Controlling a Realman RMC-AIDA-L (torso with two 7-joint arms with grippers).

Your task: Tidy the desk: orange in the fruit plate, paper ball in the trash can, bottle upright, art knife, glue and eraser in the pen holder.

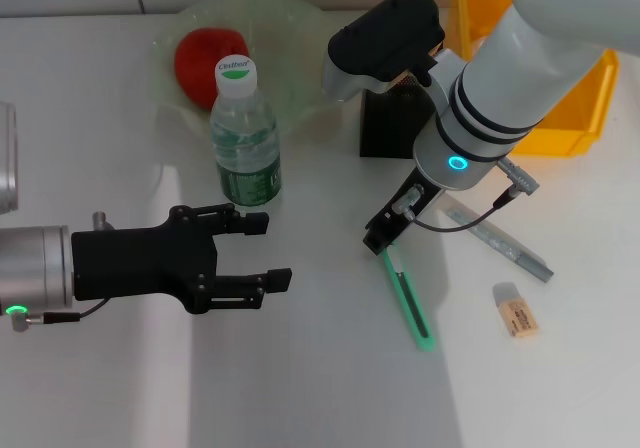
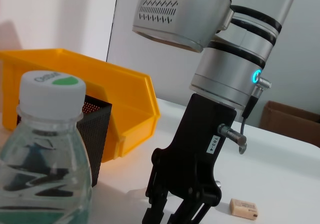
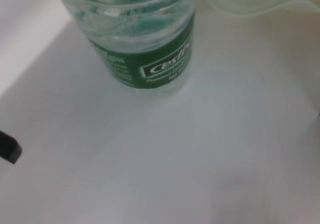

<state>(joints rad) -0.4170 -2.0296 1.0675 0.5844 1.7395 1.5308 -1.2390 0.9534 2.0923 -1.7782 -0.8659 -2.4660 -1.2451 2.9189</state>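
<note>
Left claw (image 1: 262, 251) hangs over the middle of the bench, fingers wide apart, empty; the bottle (image 1: 244, 138), already upright, stands at its 12 o'clock. Right claw (image 1: 383, 240) is down at the upper end of the green knife (image 1: 410, 303), but whether its fingers have closed on it cannot be told. The knife's long axis runs 11 to 5 o'clock. Eraser (image 1: 516, 309) lies at the right claw's 4 o'clock, holder (image 1: 385, 123) at 12. The right arm is nearer all three.
</note>
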